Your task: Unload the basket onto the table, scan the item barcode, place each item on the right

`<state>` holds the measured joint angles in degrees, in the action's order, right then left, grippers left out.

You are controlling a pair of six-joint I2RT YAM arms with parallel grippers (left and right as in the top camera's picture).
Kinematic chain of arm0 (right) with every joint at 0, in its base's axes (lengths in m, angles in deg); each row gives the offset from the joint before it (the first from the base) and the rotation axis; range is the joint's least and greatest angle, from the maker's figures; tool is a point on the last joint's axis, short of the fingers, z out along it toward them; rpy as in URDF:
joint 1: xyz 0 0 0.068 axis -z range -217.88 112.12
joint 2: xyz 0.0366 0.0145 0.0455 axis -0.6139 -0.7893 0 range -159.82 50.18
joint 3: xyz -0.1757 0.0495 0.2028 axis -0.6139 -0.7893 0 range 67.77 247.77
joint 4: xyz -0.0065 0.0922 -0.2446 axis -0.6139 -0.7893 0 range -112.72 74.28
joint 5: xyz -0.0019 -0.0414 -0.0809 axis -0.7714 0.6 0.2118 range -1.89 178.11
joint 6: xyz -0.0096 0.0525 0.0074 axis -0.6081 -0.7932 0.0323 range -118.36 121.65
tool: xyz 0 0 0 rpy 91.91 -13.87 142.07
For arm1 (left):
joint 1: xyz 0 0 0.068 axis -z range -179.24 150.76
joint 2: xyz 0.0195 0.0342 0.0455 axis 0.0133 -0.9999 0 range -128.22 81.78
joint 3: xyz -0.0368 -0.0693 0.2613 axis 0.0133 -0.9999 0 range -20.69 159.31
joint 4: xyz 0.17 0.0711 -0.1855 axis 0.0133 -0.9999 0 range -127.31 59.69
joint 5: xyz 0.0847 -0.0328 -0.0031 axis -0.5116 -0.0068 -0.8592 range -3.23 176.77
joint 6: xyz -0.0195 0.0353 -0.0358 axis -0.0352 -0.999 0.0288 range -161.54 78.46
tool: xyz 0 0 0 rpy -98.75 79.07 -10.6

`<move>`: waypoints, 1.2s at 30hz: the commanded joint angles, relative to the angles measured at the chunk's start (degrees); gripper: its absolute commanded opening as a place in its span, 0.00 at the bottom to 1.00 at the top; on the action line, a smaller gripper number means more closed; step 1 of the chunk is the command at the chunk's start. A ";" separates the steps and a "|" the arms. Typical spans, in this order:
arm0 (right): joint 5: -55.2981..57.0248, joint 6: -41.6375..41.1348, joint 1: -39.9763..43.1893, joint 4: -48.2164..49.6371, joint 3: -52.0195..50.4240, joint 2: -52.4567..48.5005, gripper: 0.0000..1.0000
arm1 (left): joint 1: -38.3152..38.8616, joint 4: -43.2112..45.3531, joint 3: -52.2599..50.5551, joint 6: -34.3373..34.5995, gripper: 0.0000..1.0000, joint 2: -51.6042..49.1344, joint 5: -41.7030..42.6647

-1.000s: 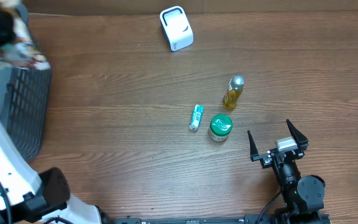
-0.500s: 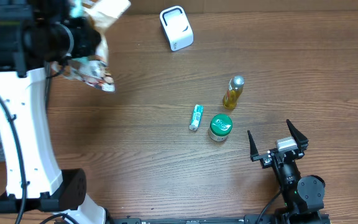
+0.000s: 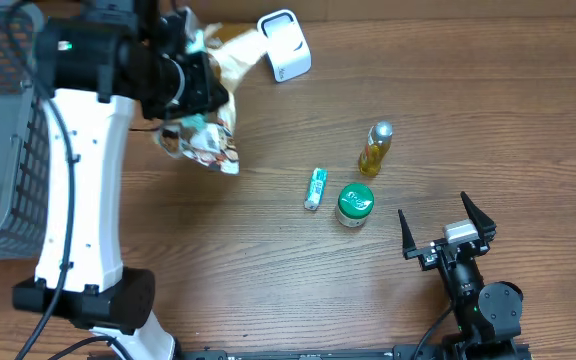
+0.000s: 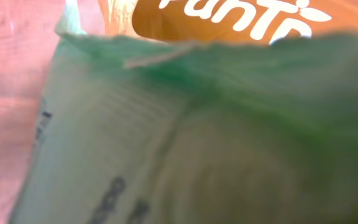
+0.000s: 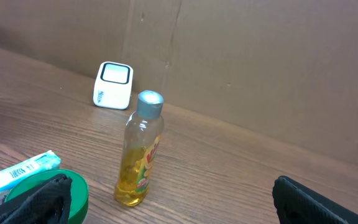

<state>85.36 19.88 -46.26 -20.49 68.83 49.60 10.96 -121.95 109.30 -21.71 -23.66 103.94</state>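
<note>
Right pincer (image 3: 434,208) wide, empty, lower right. Mid-frame on the surface (image 3: 268,270): green jar (image 3: 354,204), tube (image 3: 315,188), bottle (image 3: 375,149). Upper left: left pincer (image 3: 196,90) clamps snack bag (image 3: 208,148), which drapes around it, top edge just beside white scanner (image 3: 284,45).

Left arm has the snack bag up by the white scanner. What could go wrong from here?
1. The snack bag hangs crumpled from the left arm, so its barcode may be creased or turned away from the scanner; I cannot see the barcode.
2. The bag is held high, clear of the scanner, but lowering it onto the scanner could shift or tip that small unit.
3. The bag fills the left wrist view, so that camera cannot help with alignment.
</note>
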 commanded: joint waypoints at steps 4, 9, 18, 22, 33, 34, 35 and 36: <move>0.11 -0.24 -0.24 0.15 -0.61 0.42 1.00 | 6.80 3.69 -10.45 14.25 0.04 -0.31 -14.14; 0.09 -0.24 -0.24 0.15 -0.61 0.42 1.00 | 10.99 9.62 -20.52 20.96 0.04 -0.31 -17.99; 0.11 -0.24 -0.24 0.15 -0.61 0.42 1.00 | 16.44 26.69 -40.76 28.00 0.04 -0.31 -18.84; 0.09 -0.24 -0.24 0.15 -0.61 0.42 1.00 | 17.73 32.92 -47.69 27.98 0.05 -0.31 -21.46; 0.11 -0.24 -0.24 0.15 -0.61 0.42 1.00 | 18.47 38.47 -55.34 27.98 0.04 -0.31 -23.56; 0.09 -0.24 -0.24 0.15 -0.61 0.42 1.00 | 18.51 38.84 -55.78 27.96 0.04 -0.31 -23.56; 0.11 -0.24 -0.24 0.15 -0.61 0.42 1.00 | 18.64 39.21 -56.19 27.98 0.04 -0.31 -23.56; 0.09 -0.24 -0.24 0.15 -0.61 0.42 1.00 | 18.75 39.56 -56.52 27.98 0.04 -0.31 -23.56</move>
<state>85.36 19.86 -46.26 -20.51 68.83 49.60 29.19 -82.96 54.00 5.13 -23.80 81.75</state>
